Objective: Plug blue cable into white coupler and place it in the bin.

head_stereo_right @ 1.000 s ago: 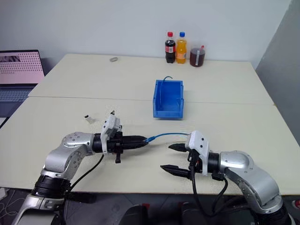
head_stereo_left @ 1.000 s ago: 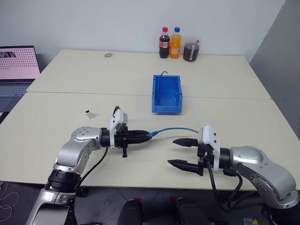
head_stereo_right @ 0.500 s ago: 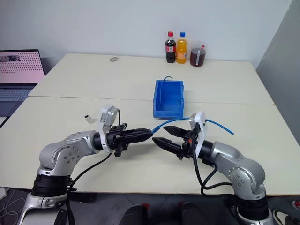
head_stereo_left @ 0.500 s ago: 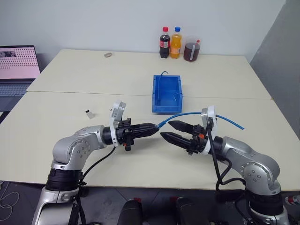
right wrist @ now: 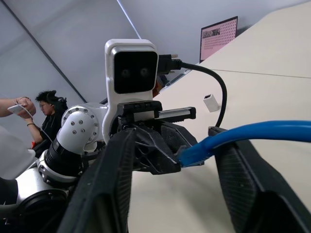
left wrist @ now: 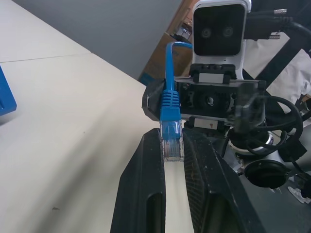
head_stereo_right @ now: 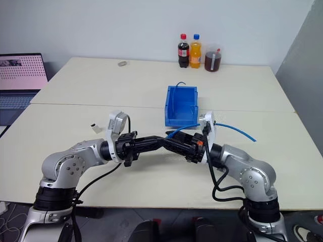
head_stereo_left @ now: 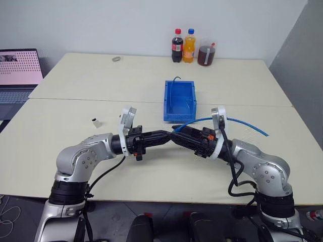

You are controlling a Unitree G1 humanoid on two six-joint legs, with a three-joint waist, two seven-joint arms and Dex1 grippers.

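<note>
The blue cable [left wrist: 170, 104] is held up above the worktop [head_stereo_left: 75, 108], near the middle of its front edge, with its clear plug clamped between the two black fingers [left wrist: 146, 194] of the left tool [head_stereo_left: 164, 136], which are closed tight on the plug's sides. In the left wrist view the plug stands upright between the fingertips, its blue boot just past them and the cord bending away behind the right arm's wrist camera. From the plug the cord arcs to the robot's right, passes over the right tool [head_stereo_left: 182, 137] and trails on toward the worktop's right edge, its free end [head_stereo_left: 262, 133] hanging in the air. The right tool meets the left tool tip to tip; its fingers [right wrist: 243, 184] stand apart on either side of the cable just behind the plug, and I cannot tell whether they press on it. The white coupler [head_stereo_left: 95, 122] stands alone on the worktop toward the left edge, well apart from both tools and untouched. The bin [head_stereo_left: 179, 115] sits near the worktop's middle, just behind the meeting tools. Two drink bottles [head_stereo_left: 189, 46] and a jug of dark drink stand at the far edge, and a laptop [head_stereo_left: 19, 68] is beyond the left edge.
</note>
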